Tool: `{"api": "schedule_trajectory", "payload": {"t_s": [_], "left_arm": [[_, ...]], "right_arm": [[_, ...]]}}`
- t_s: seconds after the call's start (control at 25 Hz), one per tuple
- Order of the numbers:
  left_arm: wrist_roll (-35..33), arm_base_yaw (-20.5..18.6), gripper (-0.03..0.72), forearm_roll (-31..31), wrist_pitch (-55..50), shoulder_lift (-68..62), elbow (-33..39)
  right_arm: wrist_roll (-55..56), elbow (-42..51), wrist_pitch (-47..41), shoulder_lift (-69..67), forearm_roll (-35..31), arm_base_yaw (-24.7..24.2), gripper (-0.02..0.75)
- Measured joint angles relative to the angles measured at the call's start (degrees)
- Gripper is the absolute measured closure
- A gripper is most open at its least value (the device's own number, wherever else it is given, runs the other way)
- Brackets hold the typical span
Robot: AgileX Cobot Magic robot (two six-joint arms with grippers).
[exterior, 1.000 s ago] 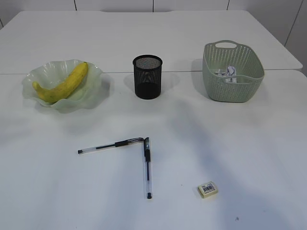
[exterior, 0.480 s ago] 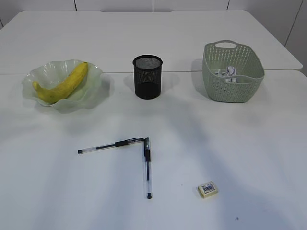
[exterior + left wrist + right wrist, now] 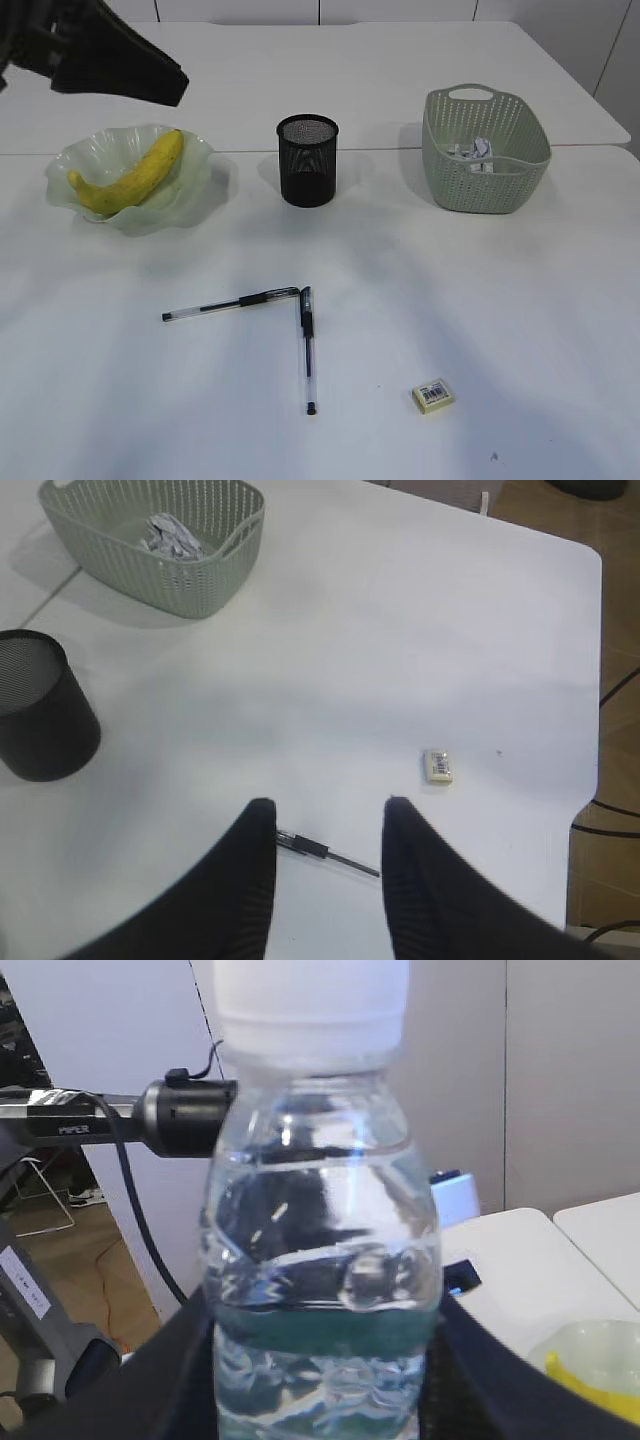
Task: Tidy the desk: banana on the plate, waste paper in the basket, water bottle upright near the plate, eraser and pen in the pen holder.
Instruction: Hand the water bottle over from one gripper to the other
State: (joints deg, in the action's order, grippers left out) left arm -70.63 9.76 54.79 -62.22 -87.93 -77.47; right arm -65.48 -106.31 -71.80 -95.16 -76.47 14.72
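A dark arm has entered above the plate, top left

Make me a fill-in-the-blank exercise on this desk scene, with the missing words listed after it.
1. The banana lies on the green ____.
2. The crumpled paper sits inside the ____.
3. The right tool is shut on the water ____.
4. Two ____ lie on the desk near the eraser, outside the pen holder.

Missing words: plate; basket; bottle; pens
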Motion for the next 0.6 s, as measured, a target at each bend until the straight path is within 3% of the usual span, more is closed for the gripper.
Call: {"api": "schedule_trajectory", "payload": {"t_s": [0.48, 0.6], "left_arm": [[-11.04, -0.13, 0.445, 9.47, -0.87, -10.63, 0.0], [-14.49, -1.88, 0.445, 12.77, -2.86, -11.02, 1.06]], "right_arm": [[-0.62, 0.0, 0.0, 0.0, 2.44, 0.0, 0.388], [-0.73, 0.0, 0.0, 0.0, 2.57, 0.0, 0.388]]}}
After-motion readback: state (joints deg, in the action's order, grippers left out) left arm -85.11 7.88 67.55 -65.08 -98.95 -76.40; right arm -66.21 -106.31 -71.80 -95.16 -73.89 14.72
